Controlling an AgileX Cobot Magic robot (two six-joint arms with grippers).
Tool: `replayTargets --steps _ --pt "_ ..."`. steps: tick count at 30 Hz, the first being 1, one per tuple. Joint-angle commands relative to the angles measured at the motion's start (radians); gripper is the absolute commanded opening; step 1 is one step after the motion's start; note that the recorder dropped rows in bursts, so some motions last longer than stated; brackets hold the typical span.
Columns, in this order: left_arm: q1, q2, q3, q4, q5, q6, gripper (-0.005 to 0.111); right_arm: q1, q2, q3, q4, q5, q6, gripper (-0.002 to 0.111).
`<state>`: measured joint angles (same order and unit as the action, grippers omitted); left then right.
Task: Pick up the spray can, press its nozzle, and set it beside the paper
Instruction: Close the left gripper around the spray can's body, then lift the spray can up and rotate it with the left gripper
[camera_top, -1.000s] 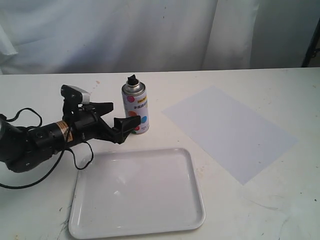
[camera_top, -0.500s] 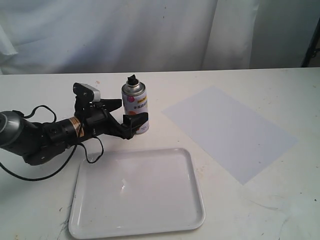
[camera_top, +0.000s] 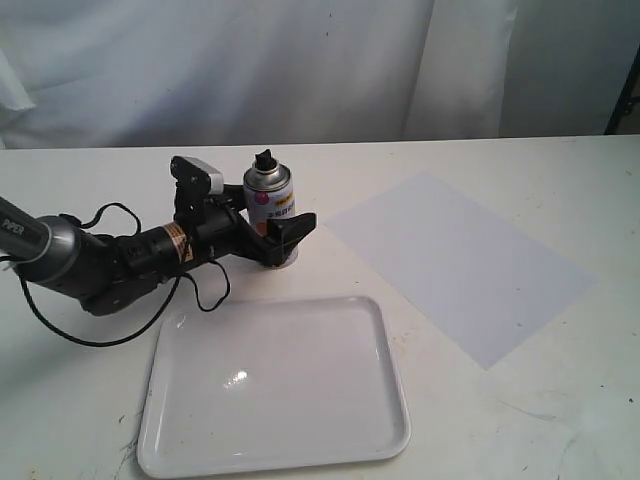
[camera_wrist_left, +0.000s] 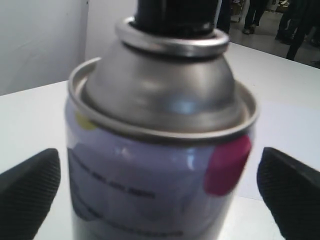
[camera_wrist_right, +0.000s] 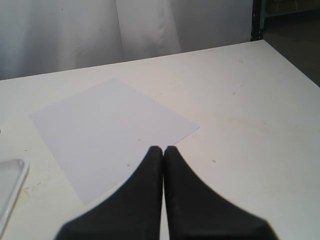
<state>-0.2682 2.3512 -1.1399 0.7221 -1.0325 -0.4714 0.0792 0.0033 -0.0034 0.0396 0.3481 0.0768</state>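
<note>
1. In the exterior view the spray can (camera_top: 270, 215) stood upright on the white worktop (camera_top: 90, 400), left of centre and above the frame's middle.
2. Its black nozzle (camera_top: 265, 159) sat on the silver dome.
3. The left tool (camera_top: 272, 215) reached in from the left edge, jaws spread wide, one finger on each side of the can.
4. The left wrist view showed a gap between the can and each ribbed pad (camera_wrist_left: 30, 190), so nothing was gripped.
5. The paper (camera_top: 460, 260) lay flat to the can's right, well apart from it.
6. A white plastic tray (camera_top: 395, 380) lay in the lower centre, just below the can.
7. In the right wrist view, the right tool (camera_wrist_right: 163, 150) had its fingers pressed together, empty, by the paper's edge.
</note>
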Motion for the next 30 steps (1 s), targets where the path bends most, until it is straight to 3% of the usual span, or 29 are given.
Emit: replayTargets --steps 1,7,9,14,19,26,30 --pt "-0.004 0.028 -0.029 -0.01 -0.015 0.001 0.099 -0.001 -0.003 0.003 0.001 -0.003 0.002 0.0" --pt "-0.004 0.043 -0.031 -0.111 -0.019 0.001 0.096 -0.001 -0.003 0.003 0.001 -0.003 0.002 0.0" --pt "-0.004 0.044 -0.034 -0.121 -0.029 0.001 0.083 -0.001 -0.003 0.003 0.001 -0.003 0.002 0.0" --pt "-0.004 0.044 -0.034 -0.075 -0.076 -0.01 0.03 -0.001 -0.003 0.003 0.001 -0.003 0.002 0.0" --pt "-0.004 0.044 -0.034 -0.057 -0.04 -0.101 -0.001 -0.001 -0.003 0.003 0.001 -0.003 0.002 0.0" --pt "-0.004 -0.016 -0.034 -0.048 0.09 -0.104 0.0 -0.001 -0.003 0.003 0.001 -0.003 0.002 0.0" --pt "-0.004 -0.083 -0.034 0.037 0.211 -0.091 0.0 -0.001 -0.003 0.003 0.001 -0.003 0.005 0.0"
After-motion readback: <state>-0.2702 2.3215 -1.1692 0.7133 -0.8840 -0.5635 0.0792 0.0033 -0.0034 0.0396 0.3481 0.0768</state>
